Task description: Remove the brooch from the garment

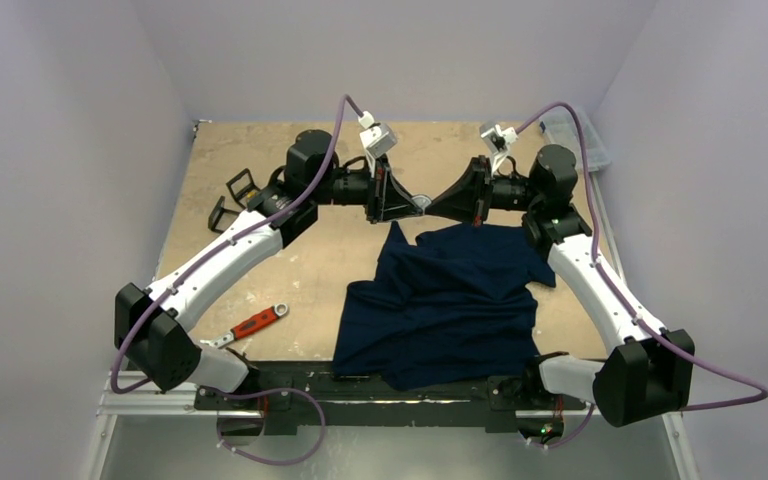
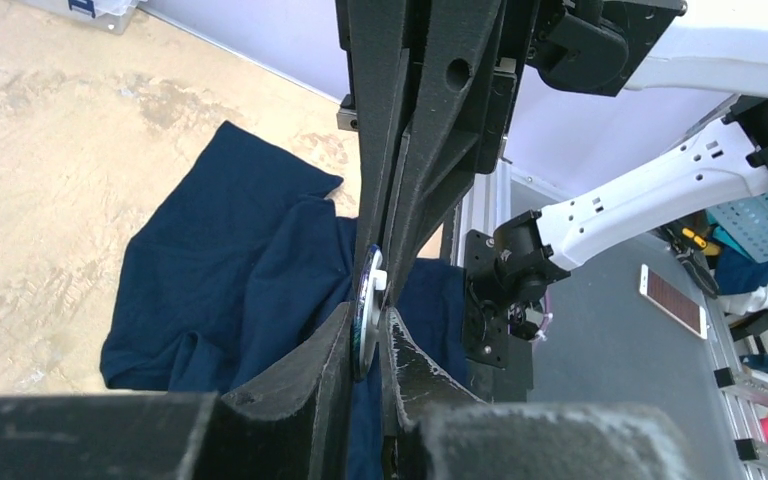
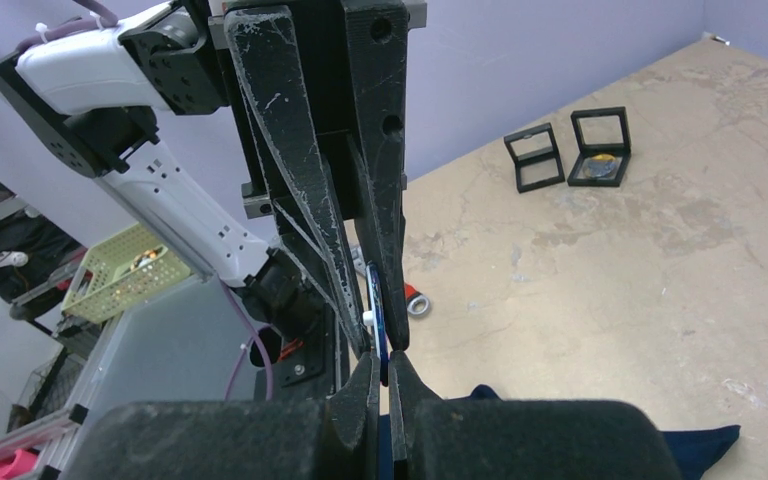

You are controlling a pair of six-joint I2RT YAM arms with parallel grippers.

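Navy garment [image 1: 440, 300], brooch [image 2: 364, 312] seemingly pinched aloft

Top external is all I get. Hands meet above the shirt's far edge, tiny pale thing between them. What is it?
Observer: Left wrist view shows a flat round brooch with a white nub on one face.
Operator: Who holds it?
Observer: Right hand pinches its rim; left hand sandwiches its faces.
Operator: Anything down there hidden from me?
Observer: Right wrist view shows the red wrench's ring end on the table beyond the hands, but you can see that too.
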